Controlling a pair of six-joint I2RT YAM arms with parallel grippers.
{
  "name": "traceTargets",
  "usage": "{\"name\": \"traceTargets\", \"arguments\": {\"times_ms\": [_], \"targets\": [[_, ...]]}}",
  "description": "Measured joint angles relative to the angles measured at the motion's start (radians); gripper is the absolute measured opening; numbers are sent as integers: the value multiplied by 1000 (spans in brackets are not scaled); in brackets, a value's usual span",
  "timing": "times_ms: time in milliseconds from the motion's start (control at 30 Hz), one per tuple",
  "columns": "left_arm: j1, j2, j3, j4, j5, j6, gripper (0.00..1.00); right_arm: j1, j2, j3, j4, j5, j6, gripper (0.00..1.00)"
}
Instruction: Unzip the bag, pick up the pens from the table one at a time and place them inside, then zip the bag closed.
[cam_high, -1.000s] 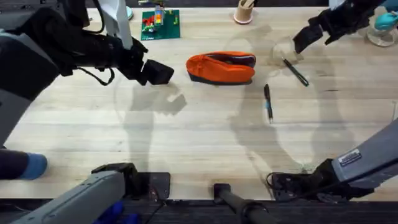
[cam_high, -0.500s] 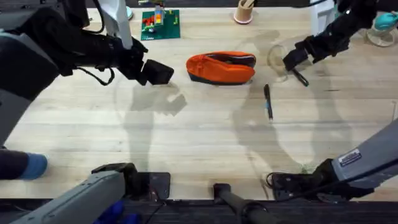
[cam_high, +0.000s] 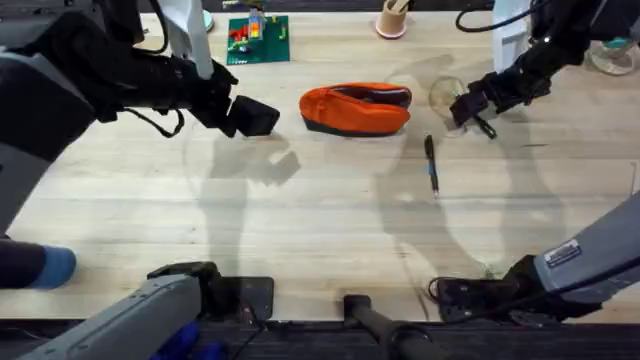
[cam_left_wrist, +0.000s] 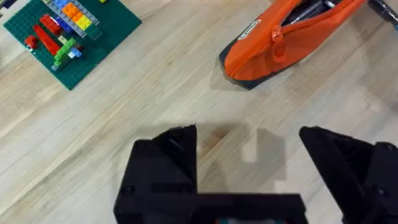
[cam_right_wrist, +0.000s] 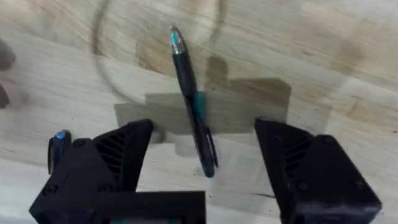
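I take the bag (cam_high: 356, 108) as my landmark: it lies on the table (cam_high: 300, 220), orange with a dark bottom band, its zipper open along the top, and through the left wrist camera I see dark contents inside the opening.

My right gripper (cam_high: 468, 108) is to the right of the bag, low over the greenish pen (cam_right_wrist: 191, 102). From the right wrist camera its fingers (cam_right_wrist: 106, 162) are spread wide apart and the pen lies on the wood in the gap between them, slanted, touching neither finger; its far tip points away from the gripper. I see nothing held.

The second pen (cam_high: 431, 164), black with a bluish part, lies on the table to the right of the bag and nearer the arm bases, near the right gripper but apart from it.

My left gripper (cam_high: 255, 116) hangs to the left of the bag, well apart from it, fingers (cam_left_wrist: 163, 168) open with bare wood between them. A green brick plate (cam_high: 258, 39) sits beyond the bag's left end.
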Motion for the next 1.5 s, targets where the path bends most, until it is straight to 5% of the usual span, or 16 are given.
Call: {"name": "traceTargets", "arguments": {"times_ms": [133,467,767,1267,1500], "targets": [[0,0,0,0,0,0,994,0,-8,-16,17,-5,-1,958],[0,0,0,0,0,0,995,3,-16,-28,32,-13,8,321],[0,0,0,0,0,0,993,3,-16,-28,39,-11,10,62],[0,0,0,0,0,0,993,8,-15,-11,5,-3,11,32],[0,0,0,0,0,0,993,47,-8,107,-39,5,11,31]]}}
